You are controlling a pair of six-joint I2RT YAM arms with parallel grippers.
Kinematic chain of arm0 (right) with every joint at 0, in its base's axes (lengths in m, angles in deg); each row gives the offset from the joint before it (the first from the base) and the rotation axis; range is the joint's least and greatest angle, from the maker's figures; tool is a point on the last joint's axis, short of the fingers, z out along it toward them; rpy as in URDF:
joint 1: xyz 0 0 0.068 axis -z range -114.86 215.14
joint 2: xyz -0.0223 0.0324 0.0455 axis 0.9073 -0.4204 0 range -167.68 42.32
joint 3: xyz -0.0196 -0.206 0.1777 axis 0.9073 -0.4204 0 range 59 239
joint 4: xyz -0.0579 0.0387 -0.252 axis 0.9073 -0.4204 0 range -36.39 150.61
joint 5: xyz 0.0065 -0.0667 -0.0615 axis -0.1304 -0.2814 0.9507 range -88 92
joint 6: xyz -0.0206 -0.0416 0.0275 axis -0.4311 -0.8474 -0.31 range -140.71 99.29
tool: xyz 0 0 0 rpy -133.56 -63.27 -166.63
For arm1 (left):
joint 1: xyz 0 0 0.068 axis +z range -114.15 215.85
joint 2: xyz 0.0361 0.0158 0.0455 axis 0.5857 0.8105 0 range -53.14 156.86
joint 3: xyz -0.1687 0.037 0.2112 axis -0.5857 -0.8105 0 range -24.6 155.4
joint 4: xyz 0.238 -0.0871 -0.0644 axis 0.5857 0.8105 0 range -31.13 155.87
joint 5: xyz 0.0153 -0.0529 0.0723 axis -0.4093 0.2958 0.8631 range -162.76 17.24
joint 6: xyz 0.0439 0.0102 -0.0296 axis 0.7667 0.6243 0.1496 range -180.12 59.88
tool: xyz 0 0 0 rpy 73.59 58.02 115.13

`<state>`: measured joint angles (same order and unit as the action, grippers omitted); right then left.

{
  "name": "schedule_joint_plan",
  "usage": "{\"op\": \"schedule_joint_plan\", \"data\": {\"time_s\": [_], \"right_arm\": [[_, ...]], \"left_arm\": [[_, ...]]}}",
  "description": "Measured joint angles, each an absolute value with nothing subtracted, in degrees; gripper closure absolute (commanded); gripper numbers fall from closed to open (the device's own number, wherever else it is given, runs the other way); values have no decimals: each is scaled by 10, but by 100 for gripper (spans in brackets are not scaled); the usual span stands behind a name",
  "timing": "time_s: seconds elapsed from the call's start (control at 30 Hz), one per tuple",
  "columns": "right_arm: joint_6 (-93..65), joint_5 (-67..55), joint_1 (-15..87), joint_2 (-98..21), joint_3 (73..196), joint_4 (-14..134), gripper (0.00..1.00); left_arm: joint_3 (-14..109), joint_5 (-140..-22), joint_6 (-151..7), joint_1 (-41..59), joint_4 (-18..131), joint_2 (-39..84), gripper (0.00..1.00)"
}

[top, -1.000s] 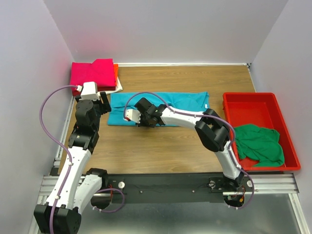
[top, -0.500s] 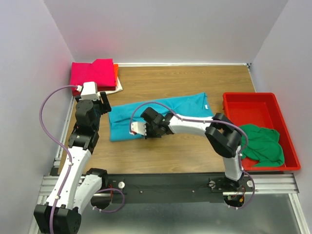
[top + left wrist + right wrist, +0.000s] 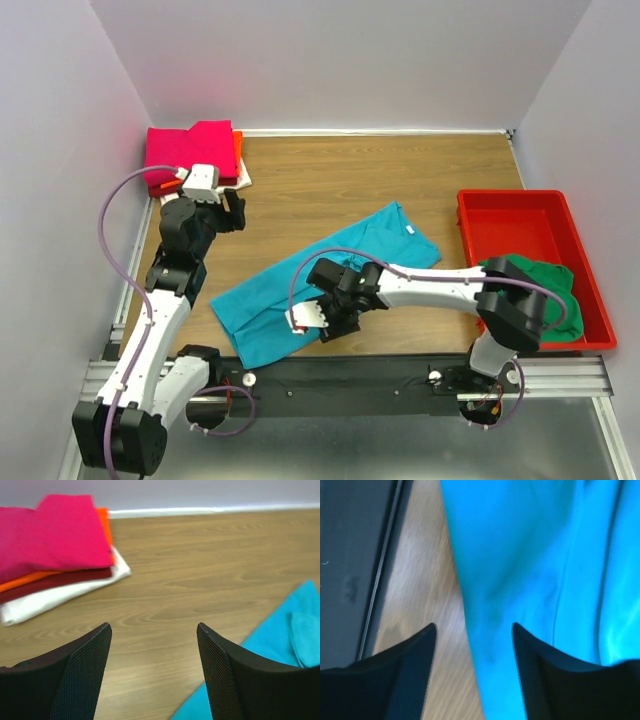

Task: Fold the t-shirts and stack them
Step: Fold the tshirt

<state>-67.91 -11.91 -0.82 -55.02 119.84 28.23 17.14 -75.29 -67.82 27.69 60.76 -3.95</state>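
The teal t-shirt (image 3: 262, 305) lies flattened in a long diagonal band across the table (image 3: 330, 170). Its near-left end is close to the black rail (image 3: 350, 375) at the table's near edge, and its far-right end, with the small white neck label, points toward the red tray (image 3: 462, 215).

The right tool (image 3: 325, 325) hangs over the near-left part of that band. In the right wrist view its 2 fingers stand apart with nothing pinched between them. The teal cloth (image 3: 520, 555) is spread flat below, with bare wood and the rail (image 3: 350, 555) to one side.

The left tool (image 3: 232, 212) is over bare wood near the far-left corner, also released. Its fingers (image 3: 80, 670) are spread wide and grasp nothing.

Ahead of it sits the folded stack: a magenta t-shirt (image 3: 50, 530) on top, an orange one (image 3: 103, 522) under it, then a dark red layer (image 3: 65, 579) and a cream one (image 3: 60, 597) at the bottom. One edge of the teal t-shirt (image 3: 280, 645) shows at the lower right of that view, well apart from the stack.

A green t-shirt (image 3: 555, 290) lies crumpled in the near half of the red tray, partly hidden behind the right arm.
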Motion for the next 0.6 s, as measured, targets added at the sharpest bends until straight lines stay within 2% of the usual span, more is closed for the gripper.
{"op": "schedule_joint_plan", "data": {"time_s": [0.13,0.33,0.53,0.6], "right_arm": [[-702,-138,39,-480,1200,238,26],[-690,-186,276,-380,1208,234,26],[-608,-261,497,-342,1189,271,26],[-583,-293,546,-337,1174,284,26]], "left_arm": [[172,-850,-685,277,596,14,23],[215,-953,-704,264,588,136,23],[351,-999,-707,200,602,311,24],[420,-1001,-704,165,616,386,30]]}}
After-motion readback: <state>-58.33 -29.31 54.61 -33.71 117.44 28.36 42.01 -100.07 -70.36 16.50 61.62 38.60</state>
